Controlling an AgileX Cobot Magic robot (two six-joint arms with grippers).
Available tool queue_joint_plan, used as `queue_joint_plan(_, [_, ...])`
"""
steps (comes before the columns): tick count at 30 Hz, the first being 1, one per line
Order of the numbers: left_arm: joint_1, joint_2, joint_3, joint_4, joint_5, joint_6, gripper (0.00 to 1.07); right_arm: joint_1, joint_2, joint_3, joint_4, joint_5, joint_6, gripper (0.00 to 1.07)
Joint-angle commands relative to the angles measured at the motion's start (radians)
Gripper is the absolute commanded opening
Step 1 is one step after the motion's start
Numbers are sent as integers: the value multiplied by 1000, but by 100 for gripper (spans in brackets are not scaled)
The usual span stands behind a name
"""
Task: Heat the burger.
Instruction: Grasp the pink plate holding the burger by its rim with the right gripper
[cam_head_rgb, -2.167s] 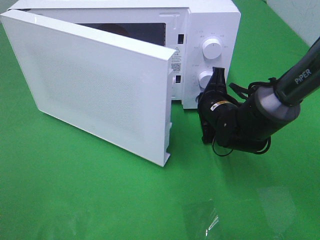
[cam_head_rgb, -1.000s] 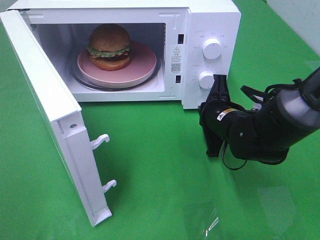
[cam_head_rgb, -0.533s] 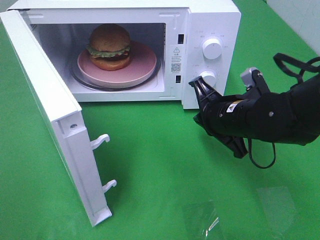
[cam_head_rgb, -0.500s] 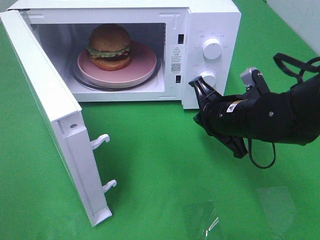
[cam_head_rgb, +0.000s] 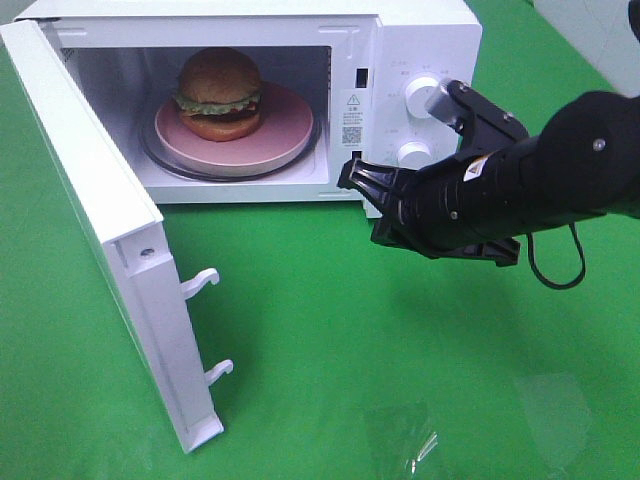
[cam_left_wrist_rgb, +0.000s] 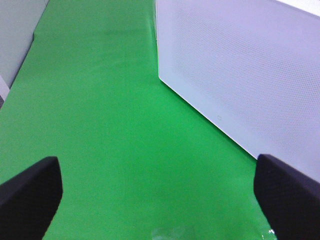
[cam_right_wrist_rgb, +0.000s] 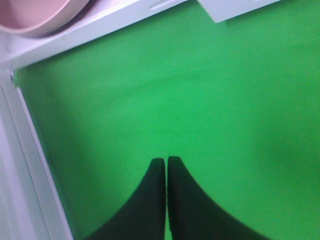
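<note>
From high up, burger (cam_head_rgb: 219, 92) on pink plate (cam_head_rgb: 285, 130) inside microwave (cam_head_rgb: 420, 40), beyond right gripper (cam_head_rgb: 352, 178), well apart, left wrist, left gripper (cam_left_wrist_rgb: 160, 200) spread wide, empty, white door (cam_left_wrist_rgb: 250, 75) ahead, right wrist, fingers (cam_right_wrist_rgb: 155, 200) pressed together, empty, pink plate's rim ahead.

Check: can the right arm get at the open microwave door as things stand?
Probably yes. The shut right gripper hovers before the microwave, with only bare green cloth between it and the door.
</note>
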Motion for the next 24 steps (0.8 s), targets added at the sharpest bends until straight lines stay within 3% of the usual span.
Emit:
queue_joint_plan(1, [1,-17,3,-6,-5,2,96,-1,-13,-84,-105,200,-108,3])
queue_joint_plan(6, [1,-17,3,-6,-5,2,96,-1,-13,-187,-337,408,-134,4])
queue_joint_plan(11, [1,-17,3,-6,-5,2,96,-1,-13,-230,-439,487,-168,5])
queue_joint_plan(12, [1,-17,3,-6,-5,2,96,-1,-13,-269,-516,540,-244,5])
queue_joint_plan(20, [1,-17,3,-6,-5,2,96,-1,-13,-333,-595,613,-502,5])
queue_joint_plan(22, [1,-17,3,-6,-5,2,96,-1,-13,-339,-611,601,-669,5])
queue_joint_plan(24, [1,-17,3,-6,-5,2,96,-1,-13,-339,-611,601,-669,5])
